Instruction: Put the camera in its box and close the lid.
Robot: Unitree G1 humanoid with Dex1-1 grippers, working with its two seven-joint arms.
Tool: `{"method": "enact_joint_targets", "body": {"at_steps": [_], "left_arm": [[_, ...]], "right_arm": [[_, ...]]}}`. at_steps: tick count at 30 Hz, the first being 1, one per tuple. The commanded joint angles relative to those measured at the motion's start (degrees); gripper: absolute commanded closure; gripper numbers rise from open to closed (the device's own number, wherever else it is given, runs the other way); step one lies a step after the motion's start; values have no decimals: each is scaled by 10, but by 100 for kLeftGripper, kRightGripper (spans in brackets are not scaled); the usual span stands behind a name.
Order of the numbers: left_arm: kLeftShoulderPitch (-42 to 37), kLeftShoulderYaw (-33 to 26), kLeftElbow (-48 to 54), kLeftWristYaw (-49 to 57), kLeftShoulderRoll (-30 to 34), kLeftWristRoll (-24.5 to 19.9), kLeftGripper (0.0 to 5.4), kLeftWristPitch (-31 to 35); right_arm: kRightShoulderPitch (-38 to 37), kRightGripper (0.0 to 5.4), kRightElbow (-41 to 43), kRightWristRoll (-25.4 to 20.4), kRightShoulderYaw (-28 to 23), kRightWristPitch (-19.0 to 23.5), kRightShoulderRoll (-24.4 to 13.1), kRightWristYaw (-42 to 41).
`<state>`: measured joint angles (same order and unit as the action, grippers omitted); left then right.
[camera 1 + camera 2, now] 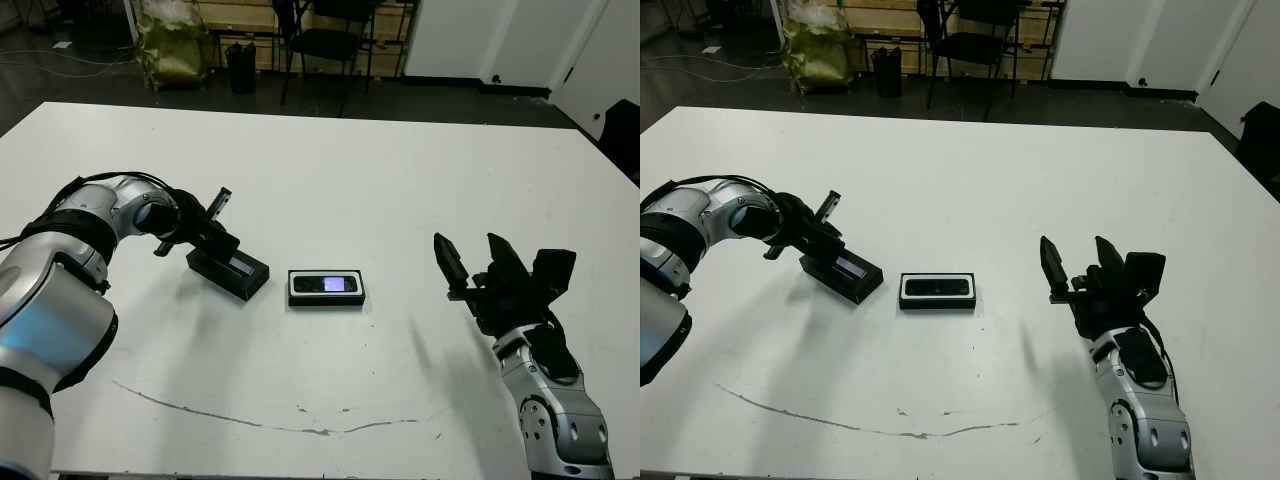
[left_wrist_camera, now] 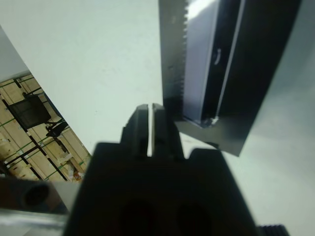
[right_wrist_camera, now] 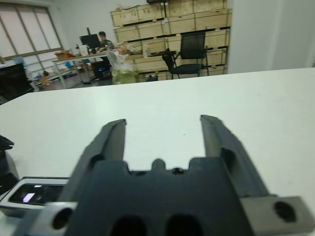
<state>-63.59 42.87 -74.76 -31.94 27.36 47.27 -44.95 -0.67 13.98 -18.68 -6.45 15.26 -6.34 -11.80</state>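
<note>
No brand or lettering can be read anywhere; the only mark is a tiny pale squiggle on the lid's glossy strip in the left wrist view, too small to make out.

The box lies flat near the middle of the white counter, with the camera lying in it inside the white lining. A bluish glare on the camera hides its surface.

Just to the left of the box, not touching it, sits the lid, turned at an angle to it. The left gripper is at the lid's far end. The black end of the gripper's rail sticks up above it, and the wrist view shows both fingers shut together beside the lid, not pinching it.

The right gripper hangs over bare counter well to the right of the box, its fingers spread apart with nothing between them.

A faint cracked line runs across the near counter. Beyond the far edge stands a black chair, its top cut off, and a seated person shows blurred in the distance.
</note>
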Motion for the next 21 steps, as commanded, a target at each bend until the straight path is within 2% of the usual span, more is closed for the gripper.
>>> {"method": "enact_joint_targets", "body": {"at_steps": [1, 12, 18, 21], "left_arm": [[15, 4, 1, -16, 10, 5, 540, 3], [20, 13, 10, -49, 34, 13, 540, 12], [19, 6, 19, -112, 42, 2, 540, 40], [21, -9, 21, -164, 42, -22, 540, 54]], "right_arm": [[-1, 291, -4, -6, -1, -9, -1, -11], [-2, 539, -6, -9, 1, -21, -2, -26], [-4, 539, -9, -8, 2, -25, 1, -26], [-3, 539, -10, -13, 1, -23, 3, -27]]}}
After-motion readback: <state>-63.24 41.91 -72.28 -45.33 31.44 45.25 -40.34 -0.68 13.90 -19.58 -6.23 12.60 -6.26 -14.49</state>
